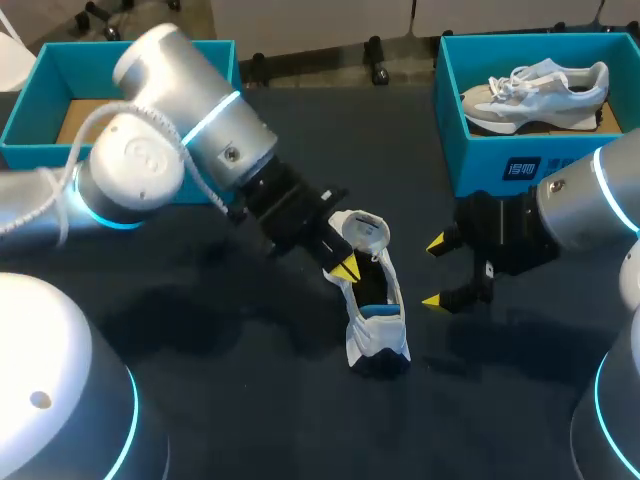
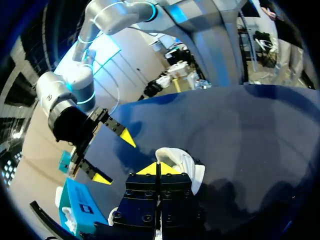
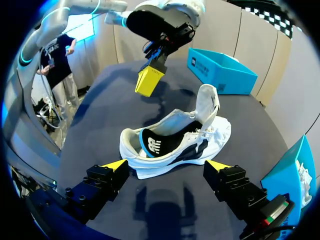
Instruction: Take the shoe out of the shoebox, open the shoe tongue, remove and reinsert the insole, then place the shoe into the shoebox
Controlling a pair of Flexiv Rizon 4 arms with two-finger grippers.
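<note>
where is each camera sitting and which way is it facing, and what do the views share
Head view: fixed above and behind the robot, looking down on the table; both arms enter, left gripper at the shoe, right gripper beside it.
Left wrist view: on the left wrist, looking along the shut left gripper at the shoe and the right gripper.
Right wrist view: on the right wrist, looking past the open right gripper at the shoe, left gripper beyond.
Shared: all three show the shoe and both grippers.

Two shoes (image 1: 380,335) (image 1: 535,92); two teal shoeboxes (image 1: 55,70) (image 1: 480,160); two arms (image 1: 190,130) (image 1: 590,200), each with one pair of jaws
</note>
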